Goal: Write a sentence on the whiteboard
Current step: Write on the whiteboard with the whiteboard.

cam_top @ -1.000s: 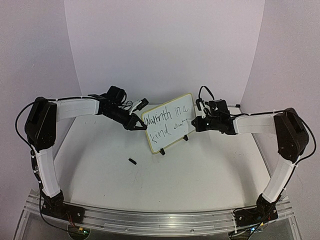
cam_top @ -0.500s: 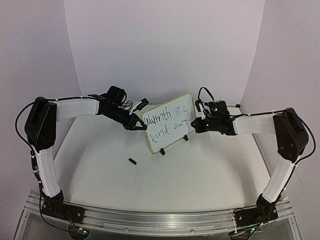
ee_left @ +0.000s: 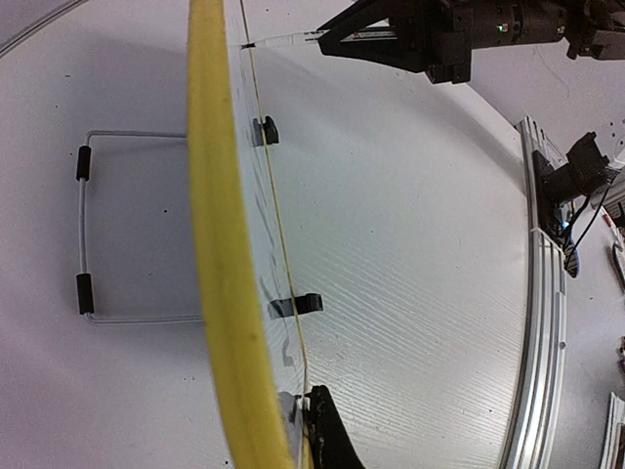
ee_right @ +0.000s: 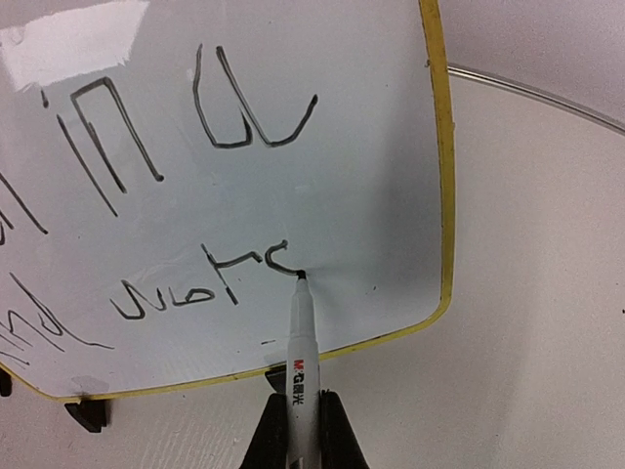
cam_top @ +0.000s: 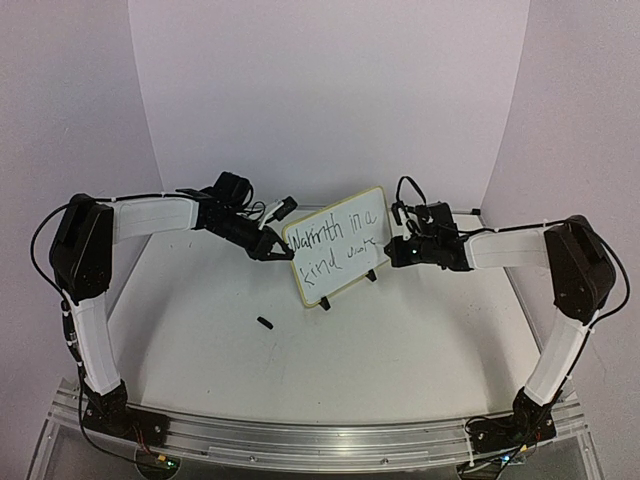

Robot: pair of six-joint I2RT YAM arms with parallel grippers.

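Right hand [ee_right: 293, 440] pinches marker [ee_right: 300, 337], tip touching whiteboard [ee_right: 381, 166] at sentence [ee_right: 234, 262] end; left hand [cam_top: 270, 251] clamps whiteboard rim. Best: light pressure, short strokes, whiteboard braced.

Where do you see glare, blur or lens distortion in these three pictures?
Right wrist view: glare washes the top-left corner of the whiteboard; the marker and strokes stay sharp. Left wrist view: the wide lens bows the yellow rim. Top view: soft, so the sentence reads poorly.

The whiteboard [cam_top: 338, 248] stands propped between the left tool [cam_top: 269, 250] and the right tool [cam_top: 392, 250].
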